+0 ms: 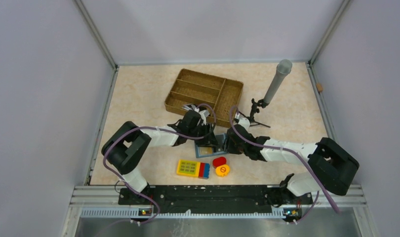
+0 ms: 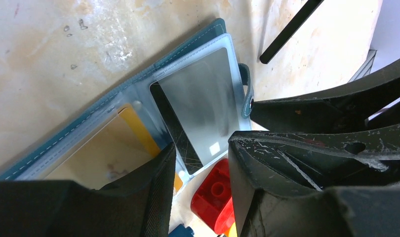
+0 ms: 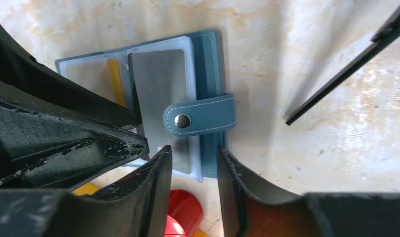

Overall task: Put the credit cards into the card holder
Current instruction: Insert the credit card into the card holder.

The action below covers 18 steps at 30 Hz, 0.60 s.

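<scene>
The teal-blue card holder (image 1: 206, 149) lies open on the table between my two grippers. In the left wrist view its light-blue pockets (image 2: 139, 96) hold a silvery-black card (image 2: 198, 98) and a tan-yellow card (image 2: 104, 153). The right wrist view shows the holder (image 3: 210, 54) with its snap tab (image 3: 200, 116) folded over the silvery card (image 3: 158, 94), and the yellow card (image 3: 116, 81) behind. My left gripper (image 2: 200, 153) is open over the holder's near edge. My right gripper (image 3: 194, 153) is open, its jaws astride the holder's near right corner. No loose cards show.
A red piece (image 1: 219, 161), a yellow disc (image 1: 222, 170) and a yellow keypad block (image 1: 193, 169) lie just in front of the holder. A brown wicker tray (image 1: 204, 91) stands behind. A grey tube on a black stand (image 1: 277, 81) is at back right, one leg (image 3: 346, 69) near the holder.
</scene>
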{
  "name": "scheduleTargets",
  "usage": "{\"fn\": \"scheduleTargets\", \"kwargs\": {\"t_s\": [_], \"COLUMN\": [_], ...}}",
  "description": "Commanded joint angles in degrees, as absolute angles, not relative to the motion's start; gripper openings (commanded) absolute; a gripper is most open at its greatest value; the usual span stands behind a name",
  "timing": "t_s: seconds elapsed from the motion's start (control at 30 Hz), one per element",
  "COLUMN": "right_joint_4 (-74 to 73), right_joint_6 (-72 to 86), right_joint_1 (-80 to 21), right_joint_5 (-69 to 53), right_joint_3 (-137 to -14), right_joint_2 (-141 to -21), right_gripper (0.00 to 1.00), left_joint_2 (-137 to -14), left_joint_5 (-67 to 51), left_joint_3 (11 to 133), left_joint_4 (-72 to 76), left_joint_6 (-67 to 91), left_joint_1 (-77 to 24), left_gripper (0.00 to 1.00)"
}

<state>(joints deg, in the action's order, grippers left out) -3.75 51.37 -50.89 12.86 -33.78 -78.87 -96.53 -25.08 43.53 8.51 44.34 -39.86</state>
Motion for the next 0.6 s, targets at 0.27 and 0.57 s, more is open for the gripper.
{"fn": "scheduleTargets", "kwargs": {"t_s": [0.27, 0.57], "right_joint_4": [-5.3, -5.6], "right_joint_6": [49.1, 49.3], "right_joint_1": [-50.6, -50.6], "right_joint_5": [16.0, 16.2], "right_joint_3": [-34.6, -34.0], "right_joint_2": [-74.9, -75.2], "right_gripper": [0.32, 0.24], "left_joint_2": [-95.6, -97.1], "left_joint_5": [-23.9, -25.5], "left_joint_3": [44.7, 44.7], "left_joint_4": [8.4, 10.1], "left_joint_6": [44.5, 45.5], "left_joint_1": [-40.4, -40.4], "left_gripper": [0.47, 0.46]}}
